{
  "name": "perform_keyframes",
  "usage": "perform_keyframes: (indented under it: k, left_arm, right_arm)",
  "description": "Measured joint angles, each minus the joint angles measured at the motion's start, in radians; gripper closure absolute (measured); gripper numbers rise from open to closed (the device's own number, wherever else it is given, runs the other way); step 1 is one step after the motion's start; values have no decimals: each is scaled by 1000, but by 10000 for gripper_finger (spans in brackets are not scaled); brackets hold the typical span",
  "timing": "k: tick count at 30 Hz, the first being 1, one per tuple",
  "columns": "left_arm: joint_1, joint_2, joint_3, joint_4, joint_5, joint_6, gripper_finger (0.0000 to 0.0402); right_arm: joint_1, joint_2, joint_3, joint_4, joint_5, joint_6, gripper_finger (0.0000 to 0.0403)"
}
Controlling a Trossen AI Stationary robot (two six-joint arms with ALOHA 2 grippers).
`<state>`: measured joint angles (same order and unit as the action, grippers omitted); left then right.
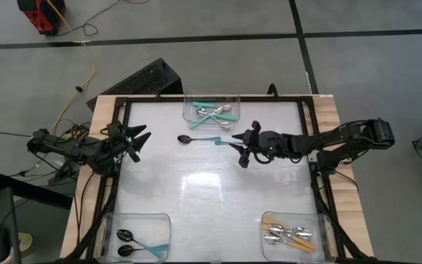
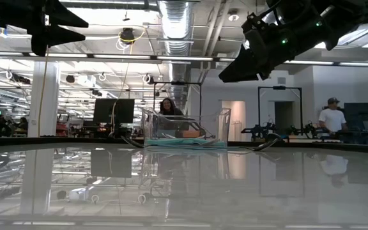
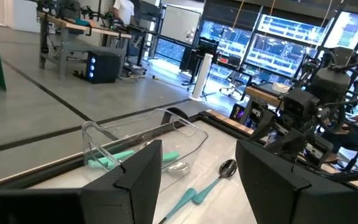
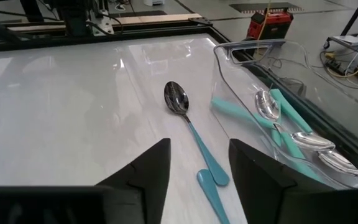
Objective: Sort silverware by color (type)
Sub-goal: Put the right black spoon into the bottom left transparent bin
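Beside far bin, black-bowled teal-handled spoon, flat

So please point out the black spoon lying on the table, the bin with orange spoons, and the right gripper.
black spoon (image 1: pixel 185 138): high view, on its bowl.
bin with orange spoons (image 1: pixel 267 218): high view, on its rim corner.
right gripper (image 1: pixel 237 142): high view, between its fingertips.

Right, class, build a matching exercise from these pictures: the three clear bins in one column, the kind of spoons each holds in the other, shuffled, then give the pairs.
Bins
1. far bin
2. near-left bin
3. near-right bin

Contents
A. black bowls, teal handles
B. silver bowls, orange handles
C. silver bowls, teal handles

Pairs: 1-C, 2-A, 3-B
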<state>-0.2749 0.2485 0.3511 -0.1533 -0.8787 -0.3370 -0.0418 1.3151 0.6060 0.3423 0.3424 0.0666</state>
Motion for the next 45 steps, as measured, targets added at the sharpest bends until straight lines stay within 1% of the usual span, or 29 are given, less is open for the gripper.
perform_keyframes:
  k: [5,8,17,28,36,43,45]
  left_arm:
    - [0,0,0,-1,0,0,212]
    - [0,0,0,-19,0,-2,212]
    - [0,0,0,-23,7,-12,212]
    - [0,0,0,-23,8,-24,212]
    - [0,0,0,-53,11,-44,212]
    - [0,0,0,-80,9,-66,212]
    - [0,0,0,-89,9,-61,212]
  right_arm:
    - [0,0,0,-18,0,3,182]
    - [0,0,0,-35,0,4,174]
    - [-6,0,0,-87,1,4,173]
    - [-27,0,0,-77,1,38,173]
    - [-56,0,0,-162,7,68,173]
    - [-77,0,0,-140,5,58,173]
    - [-81,18,1,-140,5,57,173]
